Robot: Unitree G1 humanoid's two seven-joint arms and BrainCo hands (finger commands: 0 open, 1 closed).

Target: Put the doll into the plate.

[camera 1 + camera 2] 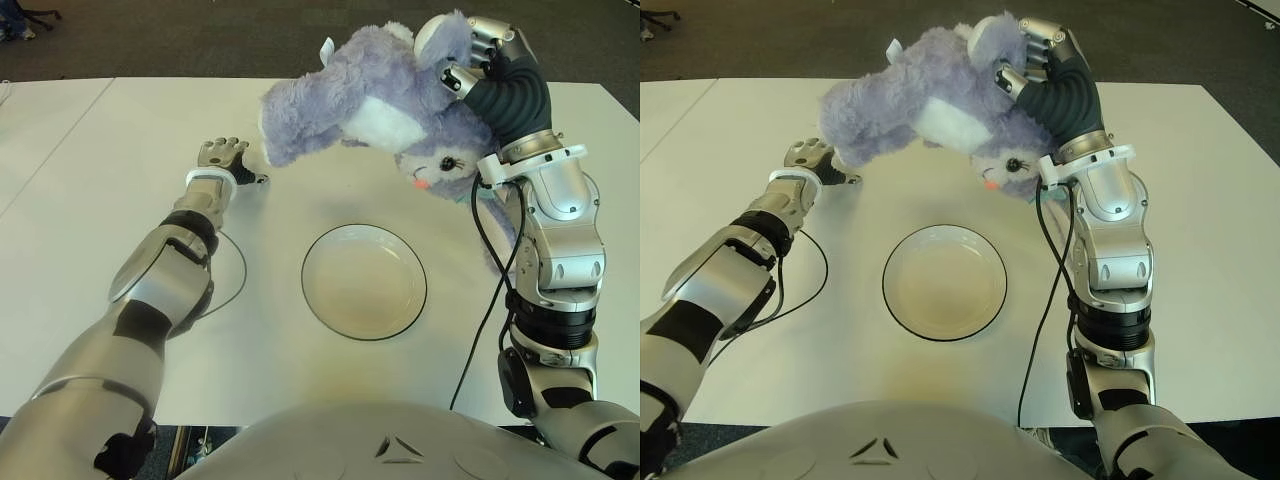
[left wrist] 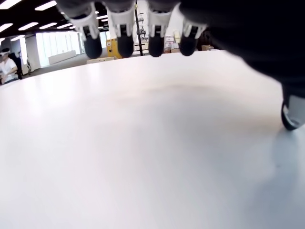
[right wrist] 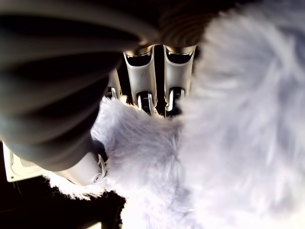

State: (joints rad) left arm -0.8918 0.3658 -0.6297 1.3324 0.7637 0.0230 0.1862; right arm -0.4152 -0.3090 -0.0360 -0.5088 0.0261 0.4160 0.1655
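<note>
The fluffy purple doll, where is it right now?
The doll is held up in the air by the right hand, above the table, just beyond the plate and to the right of the idle left hand.

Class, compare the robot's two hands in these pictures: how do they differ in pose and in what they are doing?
The right hand is raised above the table, fingers curled into the purple doll; the left hand is low by the table's surface, left of the plate, holding nothing. The right one carries the task's thing; the left is idle. Both are metallic with dark fingertips.
</note>
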